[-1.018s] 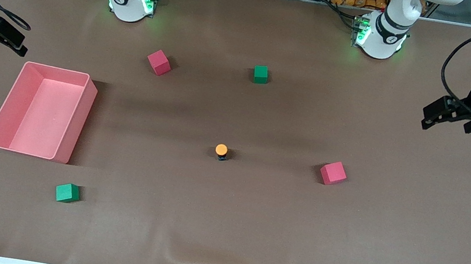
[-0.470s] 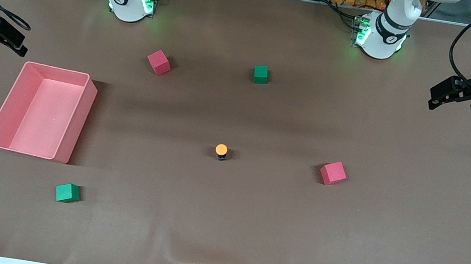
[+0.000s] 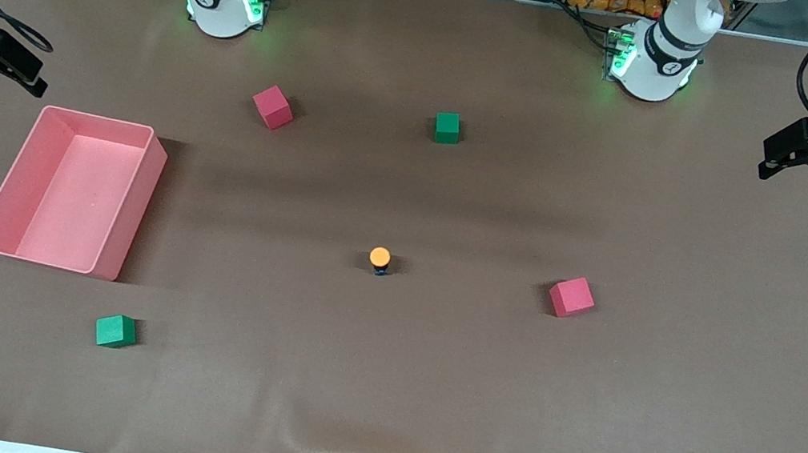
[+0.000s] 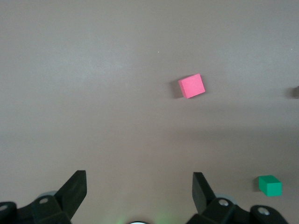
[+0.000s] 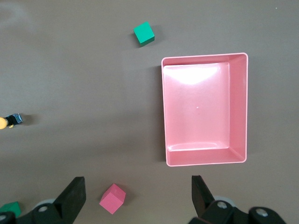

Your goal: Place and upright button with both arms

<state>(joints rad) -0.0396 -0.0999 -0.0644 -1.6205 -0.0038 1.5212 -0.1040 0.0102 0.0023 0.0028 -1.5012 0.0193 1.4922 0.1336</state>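
**Button upright at mid-table, both grippers empty at the table's ends**

The button (image 3: pixel 380 260) stands on its black-and-blue body with the orange cap up, alone on the brown table (image 3: pixel 426 392), about midway between the two arms' ends. It is well apart from both grippers, and nothing touches it. In the right wrist view it shows only at the picture's edge (image 5: pixel 9 121).

The left gripper (image 3: pixel 805 152) hangs in the air over the left arm's end of the table, its fingers (image 4: pixel 74 191) spread wide with nothing between them. Below it, on the table, lies a red cube (image 3: pixel 571 297), which sits beside the button toward the left arm's end; a green cube (image 3: pixel 447 127) lies nearer the arms' bases.

The right gripper (image 3: pixel 0 61) hovers at the right arm's end of the table, over the edge near the pink bin (image 3: pixel 130 216); its fingers (image 5: pixel 72 196) are likewise wide apart and hold nothing. The bin sits open and bare inside, almost under this gripper. A second red cube (image 3: pixel 273 107) lies between the bin and the right arm's base, and a second green cube (image 3: pixel 115 331) lies nearer the front camera than the bin.
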